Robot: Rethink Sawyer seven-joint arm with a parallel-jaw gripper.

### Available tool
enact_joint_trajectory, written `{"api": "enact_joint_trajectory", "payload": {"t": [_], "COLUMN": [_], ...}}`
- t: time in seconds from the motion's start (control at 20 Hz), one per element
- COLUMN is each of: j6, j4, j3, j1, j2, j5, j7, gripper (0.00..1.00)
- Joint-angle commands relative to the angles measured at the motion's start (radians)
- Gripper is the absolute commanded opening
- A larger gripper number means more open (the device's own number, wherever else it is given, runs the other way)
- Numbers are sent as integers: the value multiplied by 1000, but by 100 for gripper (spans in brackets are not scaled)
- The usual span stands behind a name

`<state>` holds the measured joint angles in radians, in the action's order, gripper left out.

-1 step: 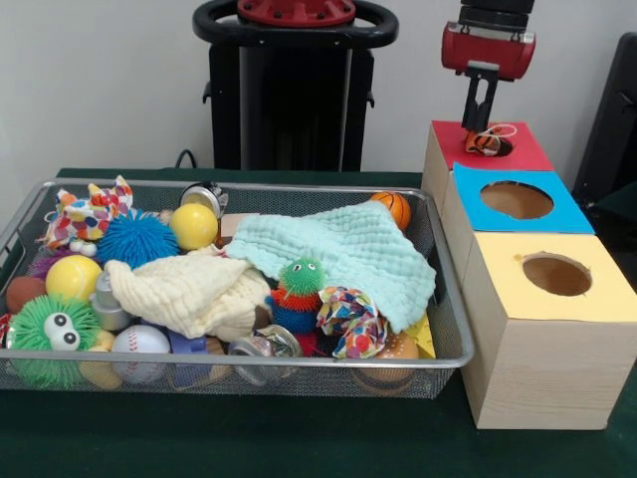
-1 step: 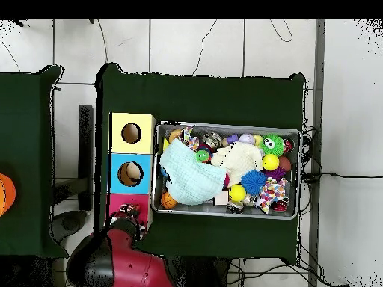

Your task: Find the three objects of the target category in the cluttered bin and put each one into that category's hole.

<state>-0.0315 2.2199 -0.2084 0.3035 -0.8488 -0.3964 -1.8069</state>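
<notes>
A small orange, black and white striped toy (image 1: 489,143) with a white string loop sits in the mouth of the hole in the red box (image 1: 528,152). My gripper (image 1: 477,127) comes down onto it from above, shut on its top. In the overhead view the gripper (image 2: 129,217) is over the red box (image 2: 118,202), and the toy is mostly hidden there. The wire bin (image 1: 450,299) holds a jumble of toys: a mint cloth (image 1: 368,254), a cream cloth (image 1: 189,291), a yellow ball (image 1: 193,226) and a spiky blue ball (image 1: 135,239).
A blue box (image 1: 468,195) and a yellow box (image 1: 597,304), each with an open round hole, line up in front of the red one, right of the bin. A small basketball (image 1: 395,207) lies in the bin's far right corner. Green cloth (image 1: 249,438) covers the table.
</notes>
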Motion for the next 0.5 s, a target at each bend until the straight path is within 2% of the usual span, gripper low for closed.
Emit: {"api": "enact_joint_trajectory", "payload": {"t": [0.05, 0.5], "j6": [75, 111], "j4": [83, 101], "j3": [125, 161], "j1": [-49, -78], "j2": [62, 68], "j5": [-12, -8], "j7": [-283, -286], "gripper": [0, 0]}}
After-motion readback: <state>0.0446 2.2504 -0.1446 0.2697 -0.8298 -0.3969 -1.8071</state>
